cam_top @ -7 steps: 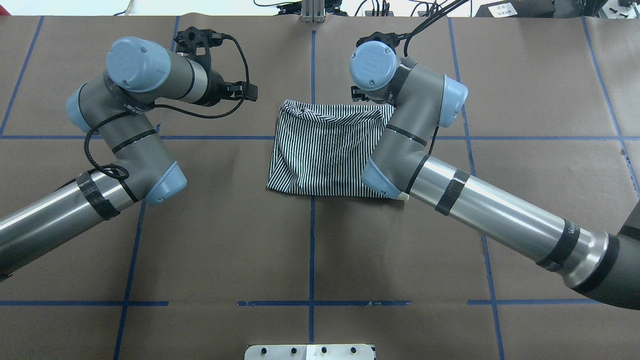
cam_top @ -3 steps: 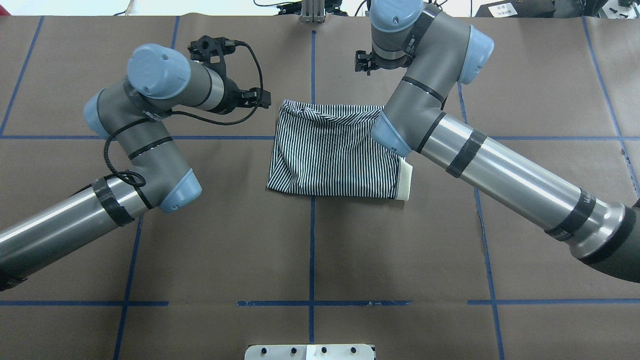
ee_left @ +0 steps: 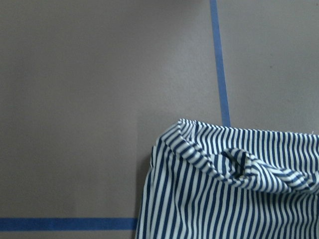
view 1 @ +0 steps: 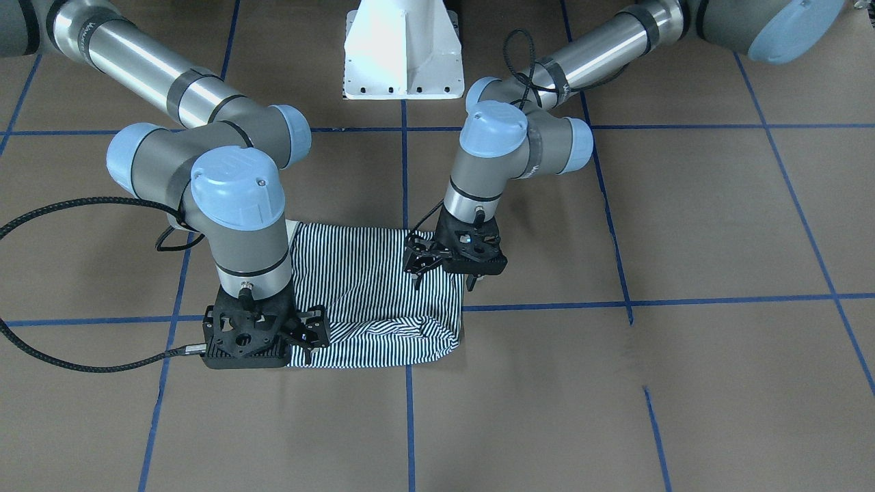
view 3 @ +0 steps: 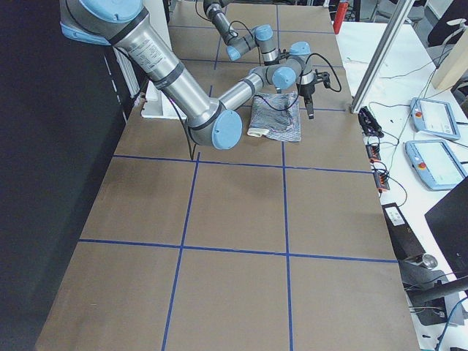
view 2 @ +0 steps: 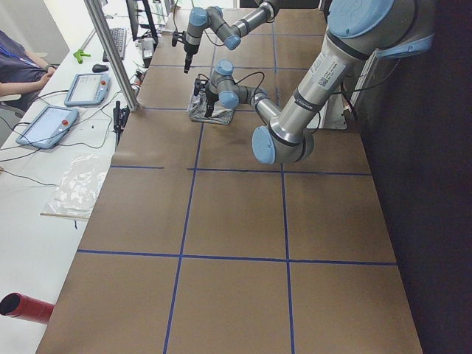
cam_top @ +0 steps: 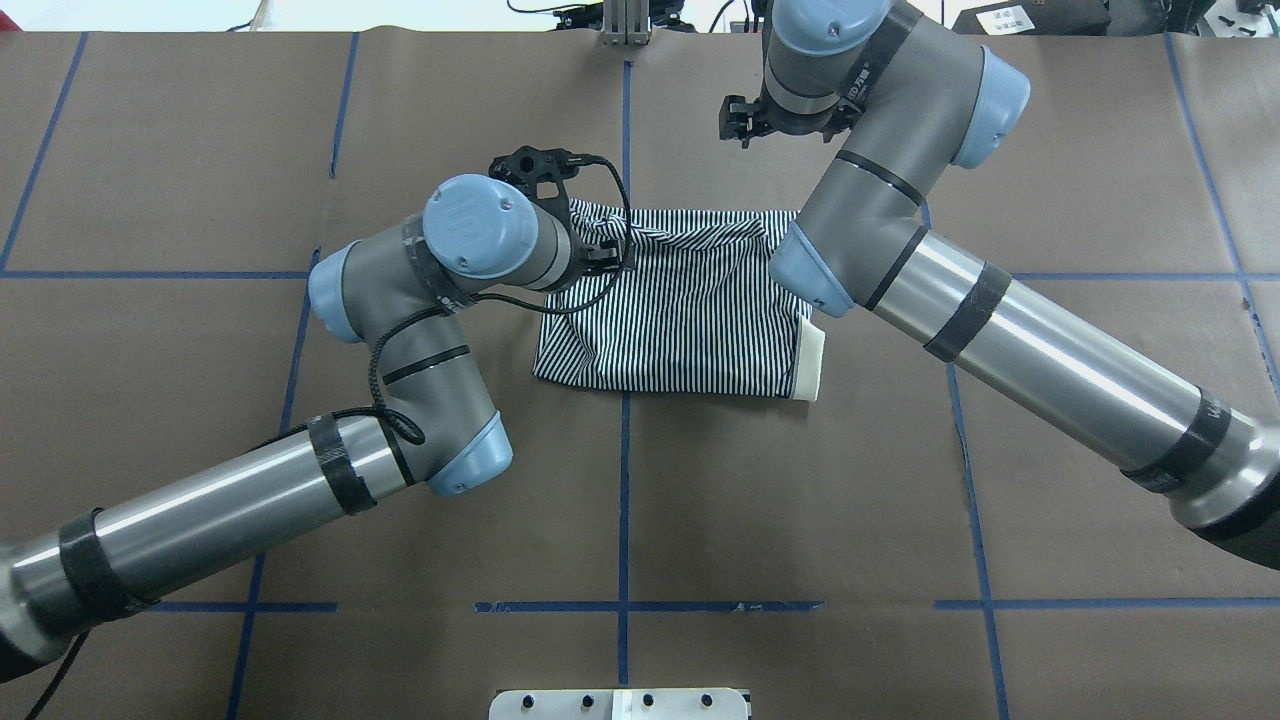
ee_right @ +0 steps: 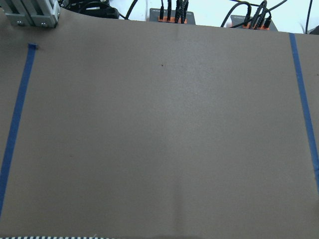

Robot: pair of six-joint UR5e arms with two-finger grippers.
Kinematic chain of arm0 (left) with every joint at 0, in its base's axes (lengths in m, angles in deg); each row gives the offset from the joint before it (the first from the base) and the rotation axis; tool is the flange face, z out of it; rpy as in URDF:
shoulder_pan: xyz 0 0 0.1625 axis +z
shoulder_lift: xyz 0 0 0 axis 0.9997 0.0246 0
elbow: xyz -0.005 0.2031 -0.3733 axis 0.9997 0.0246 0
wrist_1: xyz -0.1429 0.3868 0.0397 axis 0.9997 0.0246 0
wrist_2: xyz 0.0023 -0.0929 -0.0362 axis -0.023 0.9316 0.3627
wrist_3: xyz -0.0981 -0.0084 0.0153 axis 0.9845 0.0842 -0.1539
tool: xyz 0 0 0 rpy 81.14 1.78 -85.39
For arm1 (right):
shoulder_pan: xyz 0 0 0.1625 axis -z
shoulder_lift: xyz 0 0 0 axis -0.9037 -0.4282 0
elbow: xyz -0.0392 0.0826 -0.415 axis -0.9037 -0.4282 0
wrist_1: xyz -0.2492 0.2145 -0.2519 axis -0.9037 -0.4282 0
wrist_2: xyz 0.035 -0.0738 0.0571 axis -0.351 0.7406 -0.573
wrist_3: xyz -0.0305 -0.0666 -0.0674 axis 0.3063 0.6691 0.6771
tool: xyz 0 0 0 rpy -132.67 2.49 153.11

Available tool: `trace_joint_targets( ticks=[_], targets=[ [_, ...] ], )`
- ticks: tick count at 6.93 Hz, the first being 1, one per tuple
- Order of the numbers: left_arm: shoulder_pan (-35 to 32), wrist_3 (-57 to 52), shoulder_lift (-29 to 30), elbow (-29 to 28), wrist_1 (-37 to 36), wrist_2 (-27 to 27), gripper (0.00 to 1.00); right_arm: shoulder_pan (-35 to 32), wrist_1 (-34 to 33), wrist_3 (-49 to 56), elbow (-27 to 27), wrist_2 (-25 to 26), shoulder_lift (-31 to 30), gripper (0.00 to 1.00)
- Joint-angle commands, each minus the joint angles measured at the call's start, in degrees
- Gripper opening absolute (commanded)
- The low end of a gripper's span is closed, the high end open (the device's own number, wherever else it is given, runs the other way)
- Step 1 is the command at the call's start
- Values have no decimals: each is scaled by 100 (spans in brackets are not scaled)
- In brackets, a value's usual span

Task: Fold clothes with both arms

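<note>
A folded navy-and-white striped polo shirt lies flat near the middle of a brown paper-covered table marked with blue tape lines. Its cream collar peeks out at the near corner on the robot's right. The left gripper hangs over the shirt's far left corner, fingers apart, holding nothing. The right gripper hovers just beyond the shirt's far edge, fingers likewise spread and empty.
</note>
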Motion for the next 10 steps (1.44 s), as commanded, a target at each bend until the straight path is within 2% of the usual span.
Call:
trace_joint_targets(
  ticks=[1, 4, 5, 7, 8, 10],
  targets=[
    [25, -7, 408, -584, -23, -73, 100, -2, 6, -6, 85, -2, -79, 100],
    [-167, -51, 444, -839, -93, -152, 100, -2, 23, 3, 103, -11, -184, 100],
    [-316, -69, 531, -1067, -84, -152, 100, -2, 23, 3, 103, -11, -193, 100],
    [-589, -130, 977, -1908, -23, -161, 100, -2, 32, 3, 103, -11, -202, 100],
    [-703, -261, 997, -2052, 38, -213, 100, -2, 32, 3, 103, -11, -219, 100],
    [-827, -402, 989, -1931, 56, -179, 100, -2, 302, 3, 103, -11, -350, 100]
  ],
)
